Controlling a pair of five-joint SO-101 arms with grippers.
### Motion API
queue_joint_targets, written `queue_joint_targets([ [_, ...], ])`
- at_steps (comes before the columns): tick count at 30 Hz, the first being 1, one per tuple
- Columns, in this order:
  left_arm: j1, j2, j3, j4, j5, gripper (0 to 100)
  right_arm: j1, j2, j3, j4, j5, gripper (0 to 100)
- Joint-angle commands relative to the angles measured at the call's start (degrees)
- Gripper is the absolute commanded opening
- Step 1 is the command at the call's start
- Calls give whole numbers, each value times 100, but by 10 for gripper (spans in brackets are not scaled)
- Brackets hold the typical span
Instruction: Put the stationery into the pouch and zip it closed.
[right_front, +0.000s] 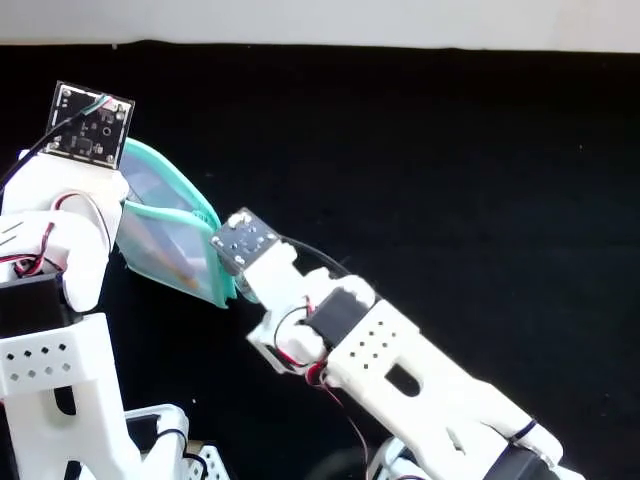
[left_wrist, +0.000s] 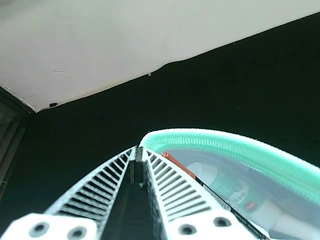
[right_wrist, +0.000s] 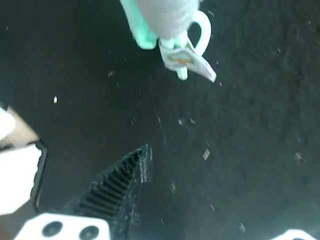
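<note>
Closest to the left wrist camera, the left gripper (left_wrist: 139, 152) is clenched, its two ribbed fingers (left_wrist: 172, 187) pressed together. Their tips pinch the end of the pouch (left_wrist: 280, 200), right where its mint zipper band (left_wrist: 225, 142) begins. Through the pouch's clear side, just behind that band, lie a white tube (left_wrist: 235, 192) with a green label and a thin orange-red stick (left_wrist: 177, 164). Both are inside the pouch. Whether the zipper is fully drawn shut cannot be told. In the high view the pouch sits between the two arms, with the left arm against its left end and the right arm's wrist at its lower right corner. The right gripper (right_wrist: 210, 195) is spread wide and grasps nothing. Its dark ribbed finger (right_wrist: 125, 182) points toward the pouch's corner but stays apart from it, with bare cloth between them. At that corner hangs the zip pull (right_wrist: 187, 57), a white loop with a small tag, untouched by the fingers. Under and around the pouch lies the black table cover (right_front: 450, 150), dotted near the zip pull with pale flecks (right_wrist: 206, 154). Beyond the pouch, past the cover's far edge, runs a white wall (right_front: 400, 20).
</note>
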Motion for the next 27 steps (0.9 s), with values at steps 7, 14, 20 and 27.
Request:
queue_joint_targets([
  [7,-31,303,268,53,62,7,-66,-215,1385,-2826,-501,518],
  [14,-31,303,268,53,62,7,22,-163,1974,-4418,-897,518],
  [20,-31,303,268,53,62,7,119,-145,2229,-5209,-897,518],
  [27,-31,277,268,62,62,7,321,-136,2255,-5596,-853,518],
])
